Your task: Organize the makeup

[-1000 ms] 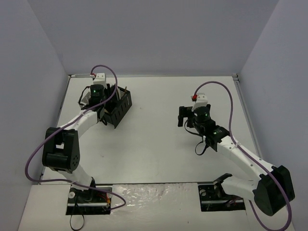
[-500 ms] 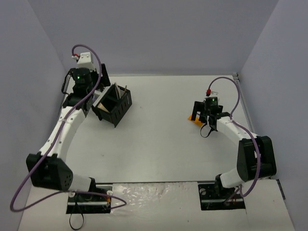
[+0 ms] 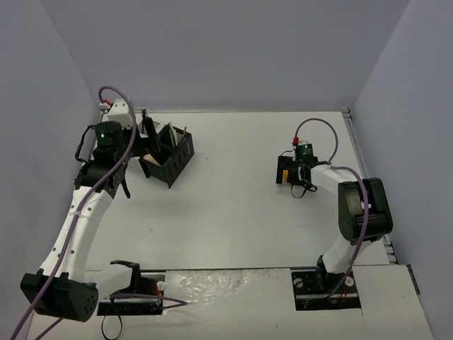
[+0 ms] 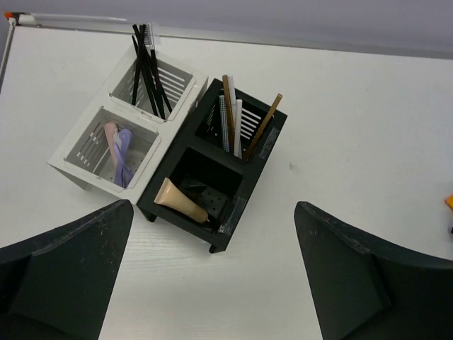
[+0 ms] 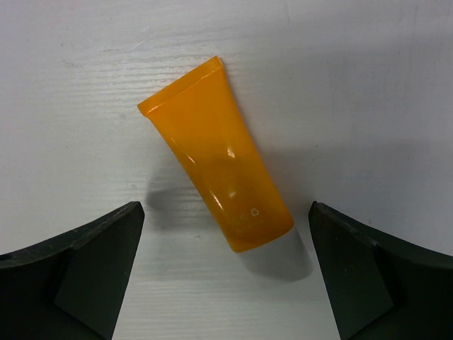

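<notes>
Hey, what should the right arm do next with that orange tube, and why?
Probably lower the right gripper and close it on the orange tube. The tube lies flat on the table, centred between the open jaws, and is not yet grasped.

White table (image 3: 226, 219) between lilac walls (image 3: 212, 49), black mesh box (image 3: 177, 159) near the far left corner, thin sticks (image 3: 170, 133) standing in it, left arm (image 3: 88, 205) raised just beside it, right gripper (image 3: 291, 176) low over small orange tube (image 3: 284, 175), well apart from the box.
</notes>
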